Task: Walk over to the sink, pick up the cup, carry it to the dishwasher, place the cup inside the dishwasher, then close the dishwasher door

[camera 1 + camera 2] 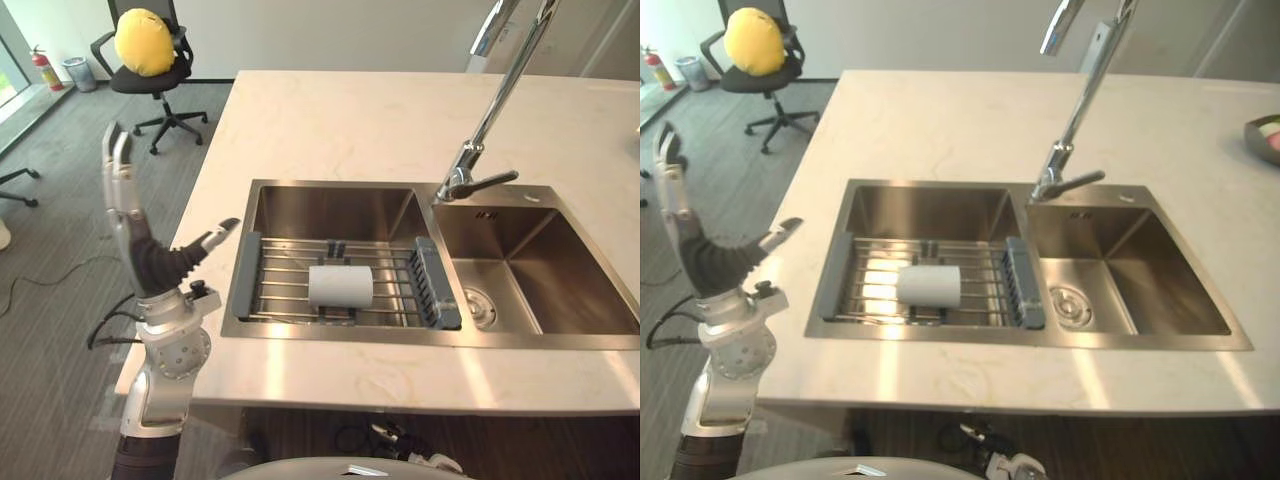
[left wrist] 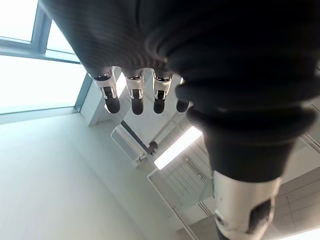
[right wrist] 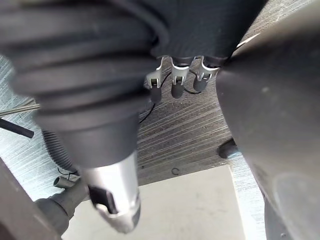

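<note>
Cup (image 1: 340, 286) is white and lies on its side on a wire rack (image 1: 285, 268) in the sink (image 1: 330, 336). The rack sits across the left bowl of the sink, and the cup is near the middle of it. The rack has grey ends, one on each side of the cup. Nothing is touching the cup.

The right bowl (image 1: 560, 285) of the sink has a round drain (image 1: 480, 306) in its bottom. A tall silver tap (image 1: 490, 110) stands behind the sink, between the two bowls, and goes up and away. The sink is set into a pale stone surface (image 1: 330, 120).

My left hand (image 1: 140, 245) is up in the air, off the left edge of the surface and well apart from the cup. Its fingers (image 1: 115, 170) point straight up and its thumb sticks out toward the sink. It is loose and holds nothing. From my left wrist I see those fingers against the ceiling and a long light (image 2: 177, 147).

My right hand (image 3: 177, 86) hangs down low over the grey floor (image 3: 190, 135). Its fingers (image 3: 200, 82) look loose, and it holds nothing.

Far off to the left, a black chair (image 1: 150, 80) stands on the floor with a yellow cushion (image 1: 145, 42) on it.
</note>
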`<state>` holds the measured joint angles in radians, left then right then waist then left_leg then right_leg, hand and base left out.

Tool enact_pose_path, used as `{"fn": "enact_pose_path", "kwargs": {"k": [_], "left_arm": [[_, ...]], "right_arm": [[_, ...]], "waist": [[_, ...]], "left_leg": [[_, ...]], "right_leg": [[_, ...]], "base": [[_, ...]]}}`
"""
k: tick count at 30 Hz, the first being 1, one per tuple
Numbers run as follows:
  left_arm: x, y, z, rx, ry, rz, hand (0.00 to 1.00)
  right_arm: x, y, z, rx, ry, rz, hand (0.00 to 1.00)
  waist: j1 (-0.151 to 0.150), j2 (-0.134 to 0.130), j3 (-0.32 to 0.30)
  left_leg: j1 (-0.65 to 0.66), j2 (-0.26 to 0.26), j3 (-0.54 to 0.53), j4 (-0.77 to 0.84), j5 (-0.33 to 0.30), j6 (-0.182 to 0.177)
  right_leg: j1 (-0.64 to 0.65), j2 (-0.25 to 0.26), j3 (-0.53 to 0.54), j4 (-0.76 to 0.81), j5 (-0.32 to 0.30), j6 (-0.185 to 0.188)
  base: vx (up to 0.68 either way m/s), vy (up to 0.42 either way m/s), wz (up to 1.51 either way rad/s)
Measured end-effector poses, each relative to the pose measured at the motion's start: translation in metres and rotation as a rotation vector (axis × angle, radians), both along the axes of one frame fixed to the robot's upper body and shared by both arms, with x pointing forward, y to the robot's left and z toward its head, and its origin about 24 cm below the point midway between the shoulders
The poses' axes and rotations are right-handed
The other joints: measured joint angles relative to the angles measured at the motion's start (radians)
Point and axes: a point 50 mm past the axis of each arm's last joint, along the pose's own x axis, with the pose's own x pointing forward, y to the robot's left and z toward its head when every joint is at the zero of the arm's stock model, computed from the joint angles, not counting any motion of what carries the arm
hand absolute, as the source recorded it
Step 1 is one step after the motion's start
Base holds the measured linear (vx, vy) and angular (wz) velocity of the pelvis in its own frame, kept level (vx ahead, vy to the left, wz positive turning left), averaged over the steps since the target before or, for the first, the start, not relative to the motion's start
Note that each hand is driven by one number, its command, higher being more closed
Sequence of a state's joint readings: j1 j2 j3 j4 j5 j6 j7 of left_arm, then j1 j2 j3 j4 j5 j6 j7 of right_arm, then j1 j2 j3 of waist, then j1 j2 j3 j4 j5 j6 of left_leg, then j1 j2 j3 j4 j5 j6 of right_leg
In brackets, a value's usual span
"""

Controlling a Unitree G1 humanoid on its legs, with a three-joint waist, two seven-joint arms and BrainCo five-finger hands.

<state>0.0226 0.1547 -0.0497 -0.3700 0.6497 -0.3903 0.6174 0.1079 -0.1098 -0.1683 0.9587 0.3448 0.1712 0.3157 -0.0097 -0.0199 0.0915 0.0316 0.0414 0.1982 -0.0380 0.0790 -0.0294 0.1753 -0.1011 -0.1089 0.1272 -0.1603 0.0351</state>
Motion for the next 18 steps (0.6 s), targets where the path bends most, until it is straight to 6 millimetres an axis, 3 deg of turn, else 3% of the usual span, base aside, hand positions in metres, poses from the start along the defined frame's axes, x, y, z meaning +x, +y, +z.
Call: {"fn": "enact_pose_path", "kwargs": {"k": [9, 14, 18], "left_arm": [[0.001, -0.037, -0.007, 0.190, 0.175, -0.319, 0.00], [0.002, -0.044, -0.016, 0.397, 0.311, -0.436, 0.00], [0.007, -0.049, -0.020, 0.499, 0.393, -0.507, 0.00]], "right_arm": [[-0.005, -0.005, -0.001, -0.020, 0.037, 0.033, 0.00], [0.001, -0.013, 0.002, -0.068, 0.047, 0.100, 0.00], [0.000, -0.019, 0.002, -0.086, 0.054, 0.106, 0.00]], "waist": [[-0.001, 0.019, -0.028], [-0.001, 0.050, -0.042], [-0.016, 0.060, -0.040]], "left_leg": [[0.039, 0.012, 0.028, -0.040, 0.005, -0.008], [0.039, 0.046, 0.101, -0.047, -0.017, -0.015], [0.019, 0.047, 0.056, -0.047, -0.019, -0.015]], "right_leg": [[-0.009, 0.005, 0.041, 0.018, 0.009, 0.004], [-0.094, 0.002, -0.148, 0.089, 0.035, 0.002], [-0.126, 0.015, -0.152, 0.089, 0.071, -0.011]], "base": [[0.02, 0.000, -0.11], [-0.13, -0.062, -0.58], [-0.16, 0.022, -0.30]]}}
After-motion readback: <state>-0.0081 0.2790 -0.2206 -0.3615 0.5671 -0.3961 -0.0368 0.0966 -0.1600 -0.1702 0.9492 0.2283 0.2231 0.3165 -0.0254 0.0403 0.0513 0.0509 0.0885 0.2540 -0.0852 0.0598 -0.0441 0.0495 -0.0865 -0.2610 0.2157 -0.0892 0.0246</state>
